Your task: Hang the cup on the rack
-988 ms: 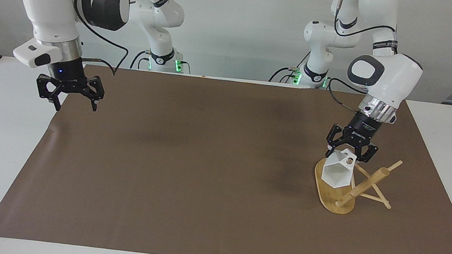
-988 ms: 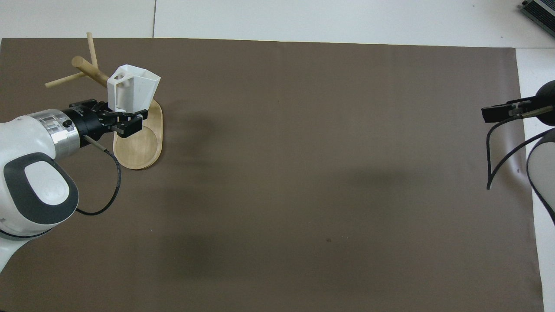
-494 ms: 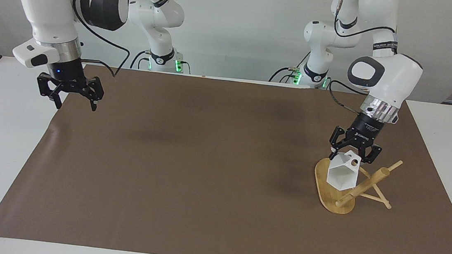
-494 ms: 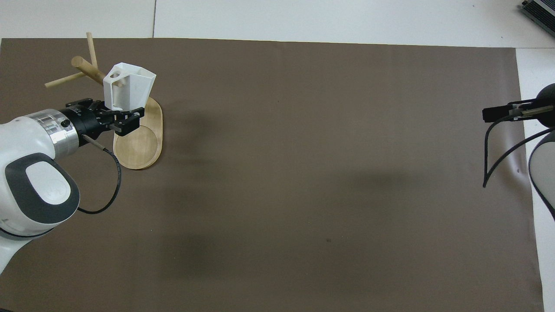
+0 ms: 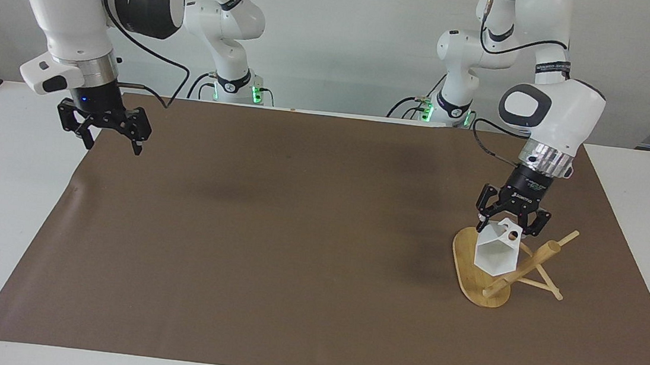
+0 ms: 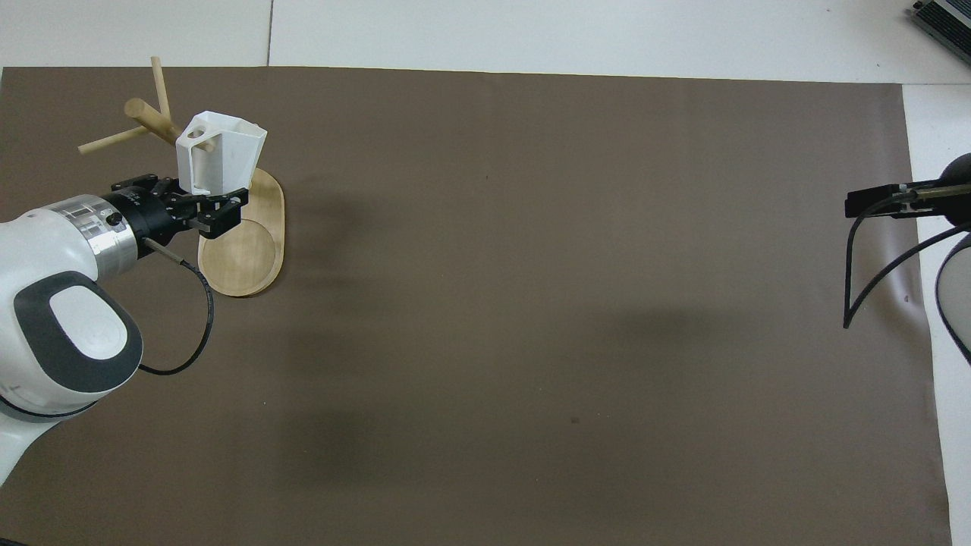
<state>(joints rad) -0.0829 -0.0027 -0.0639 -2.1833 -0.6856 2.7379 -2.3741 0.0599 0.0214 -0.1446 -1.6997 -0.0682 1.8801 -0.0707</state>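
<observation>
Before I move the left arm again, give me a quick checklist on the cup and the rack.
1. Left gripper shut on the cup: ok, gripped at the handle end.
2. Cup over the rack: ok, it is above the oval base beside the post.
3. Handle hole on a peg: ok, a peg passes through it.
4. Rack post standing straight: not ok, it leans toward the left arm's end of the table.
5. Cup touching the post: cannot tell.
6. Right gripper out of the way: ok, it waits open at the right arm's end of the table.

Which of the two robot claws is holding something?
The left gripper, over the bamboo rack, is shut on the faceted white cup. The right gripper waits open, holding nothing.
</observation>
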